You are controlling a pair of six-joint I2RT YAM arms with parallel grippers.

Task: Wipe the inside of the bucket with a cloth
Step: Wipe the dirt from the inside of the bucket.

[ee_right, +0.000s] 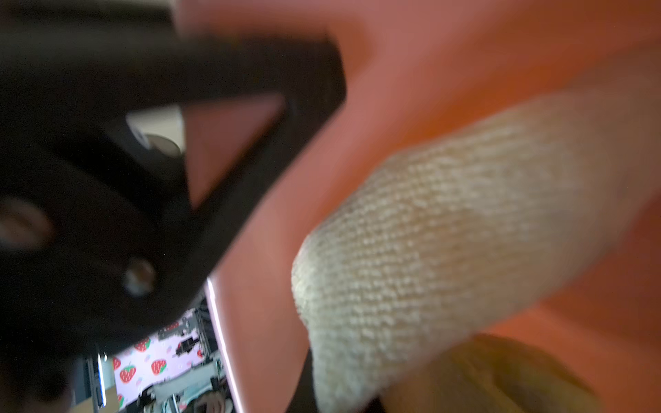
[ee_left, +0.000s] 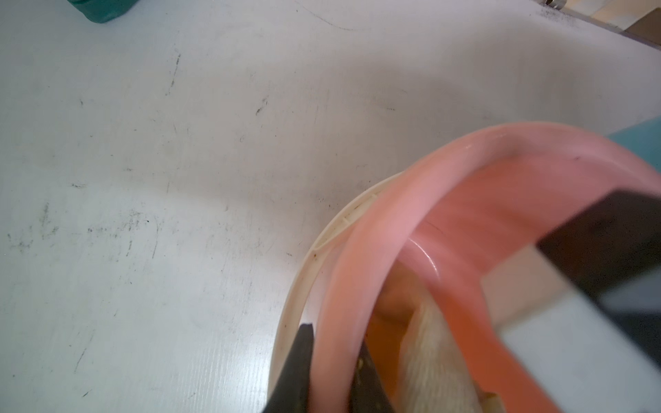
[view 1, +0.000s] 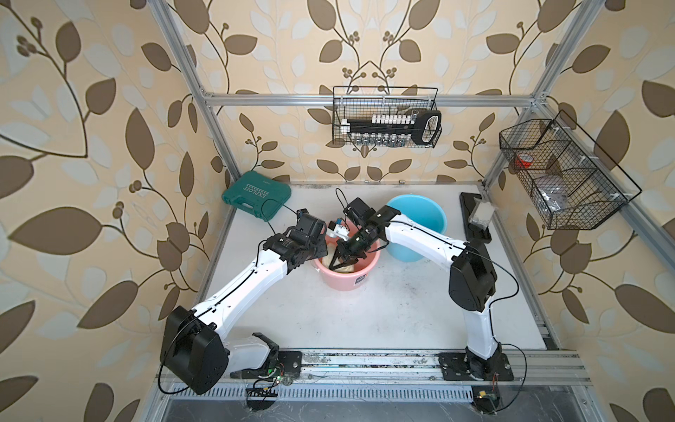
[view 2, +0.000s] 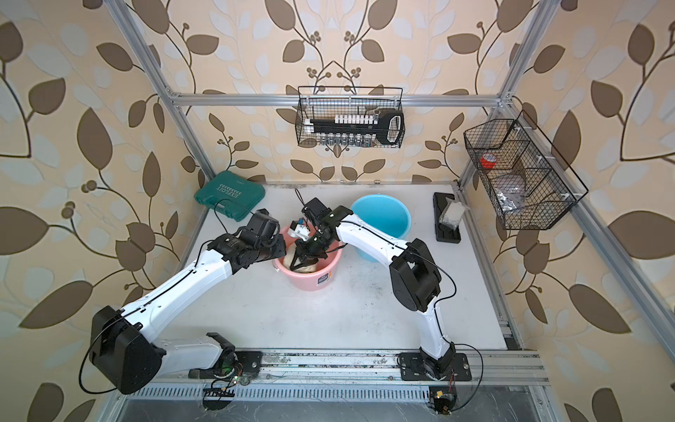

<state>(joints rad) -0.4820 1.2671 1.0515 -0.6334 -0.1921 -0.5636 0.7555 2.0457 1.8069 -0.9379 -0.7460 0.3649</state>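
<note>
Cloth (view 1: 346,269) sits bunched low inside the pink bucket (view 1: 341,283) at the desk (view 1: 401,310) centre, toward its 6 o'clock wall. We see the right end effector (view 1: 336,265) angled in from 2 o'clock, clenched, apparently pinching the cloth to drag it over the plastic. The left end effector (ee_left: 334,343) is clamped across the rim (ee_left: 357,250) at 9 o'clock, we judge to stop the light bucket sliding or tipping while the wiping pushes on it.
</note>
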